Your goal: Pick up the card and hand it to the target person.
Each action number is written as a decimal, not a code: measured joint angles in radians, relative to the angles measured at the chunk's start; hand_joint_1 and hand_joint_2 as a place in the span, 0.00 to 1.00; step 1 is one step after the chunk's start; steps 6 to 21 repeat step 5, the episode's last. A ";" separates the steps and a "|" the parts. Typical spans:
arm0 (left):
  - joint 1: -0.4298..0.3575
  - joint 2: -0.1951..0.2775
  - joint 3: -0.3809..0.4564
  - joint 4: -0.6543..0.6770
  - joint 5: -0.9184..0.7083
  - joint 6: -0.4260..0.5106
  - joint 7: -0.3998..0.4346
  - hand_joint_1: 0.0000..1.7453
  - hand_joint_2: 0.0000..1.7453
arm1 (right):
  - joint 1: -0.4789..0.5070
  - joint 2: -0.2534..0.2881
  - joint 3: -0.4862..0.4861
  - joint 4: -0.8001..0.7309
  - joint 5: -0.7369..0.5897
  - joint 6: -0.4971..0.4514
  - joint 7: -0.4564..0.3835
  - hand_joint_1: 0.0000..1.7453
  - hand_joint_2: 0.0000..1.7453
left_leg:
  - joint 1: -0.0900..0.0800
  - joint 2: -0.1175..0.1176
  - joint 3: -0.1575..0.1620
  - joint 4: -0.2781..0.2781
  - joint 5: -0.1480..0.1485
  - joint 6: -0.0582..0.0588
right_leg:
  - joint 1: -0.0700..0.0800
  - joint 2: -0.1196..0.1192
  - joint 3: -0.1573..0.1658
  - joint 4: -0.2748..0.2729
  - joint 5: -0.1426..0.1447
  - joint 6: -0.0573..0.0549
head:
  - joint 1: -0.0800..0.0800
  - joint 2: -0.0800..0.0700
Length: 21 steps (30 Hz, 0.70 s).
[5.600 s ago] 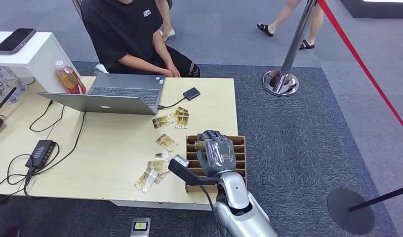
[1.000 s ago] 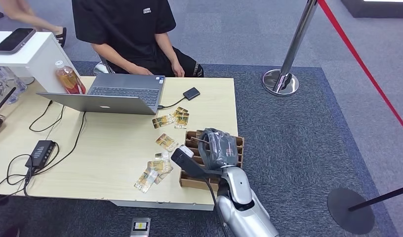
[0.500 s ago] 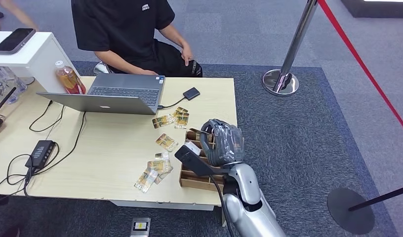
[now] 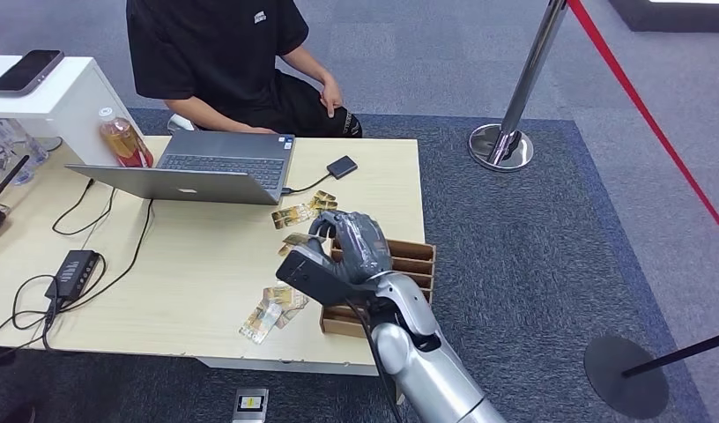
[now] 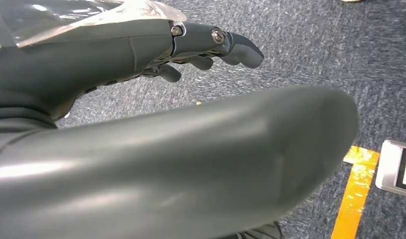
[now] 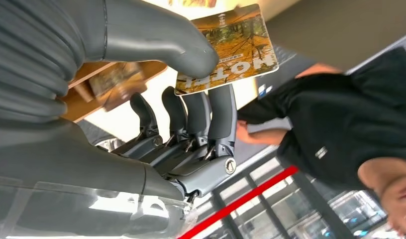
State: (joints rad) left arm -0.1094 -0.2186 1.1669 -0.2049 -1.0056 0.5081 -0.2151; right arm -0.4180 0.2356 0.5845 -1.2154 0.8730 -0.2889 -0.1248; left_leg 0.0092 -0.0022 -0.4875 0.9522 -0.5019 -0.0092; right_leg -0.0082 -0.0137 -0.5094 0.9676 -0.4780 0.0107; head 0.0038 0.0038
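My right hand [image 4: 352,247] hovers over the table's right part, just left of the wooden slotted card box [image 4: 411,256]. In the right wrist view its thumb and fingers [image 6: 211,119] pinch an orange-and-green hotel card [image 6: 231,42], held above the table. The target person [image 4: 219,44], in a black shirt, sits behind the table at the laptop, one hand on a knee; they also appear in the right wrist view [image 6: 340,124]. My left hand [image 5: 211,42] hangs over the grey carpet, fingers extended and holding nothing.
Loose cards lie near the laptop [image 4: 305,211] and by the front edge [image 4: 272,313]. A laptop [image 4: 206,167], a bottle [image 4: 122,141], a small black device [image 4: 342,166] and a cabled adapter [image 4: 74,269] sit on the table. A stanchion [image 4: 506,141] stands at the right.
My right hand rose out of the wooden box with the card and swung left over the table. The person shifted in the seat and set a hand on a knee.
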 joint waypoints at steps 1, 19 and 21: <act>0.000 0.000 0.000 0.000 0.000 0.000 0.001 0.00 0.00 | -0.009 0.008 0.007 0.014 -0.005 0.004 -0.002 0.75 1.00 | 0.000 0.000 0.000 0.000 0.000 0.000 | 0.000 0.000 0.000 0.000 0.000 0.000 | 0.000 0.000; -0.001 0.000 0.000 0.000 -0.003 0.000 0.002 0.00 0.00 | -0.033 0.035 0.032 0.056 -0.011 0.014 -0.004 0.75 1.00 | 0.000 0.000 0.000 0.000 0.000 0.000 | 0.000 0.000 0.000 0.000 0.000 0.000 | 0.000 0.000; -0.001 0.000 0.000 0.000 -0.003 0.000 0.002 0.00 0.00 | -0.033 0.035 0.032 0.056 -0.011 0.014 -0.004 0.75 1.00 | 0.000 0.000 0.000 0.000 0.000 0.000 | 0.000 0.000 0.000 0.000 0.000 0.000 | 0.000 0.000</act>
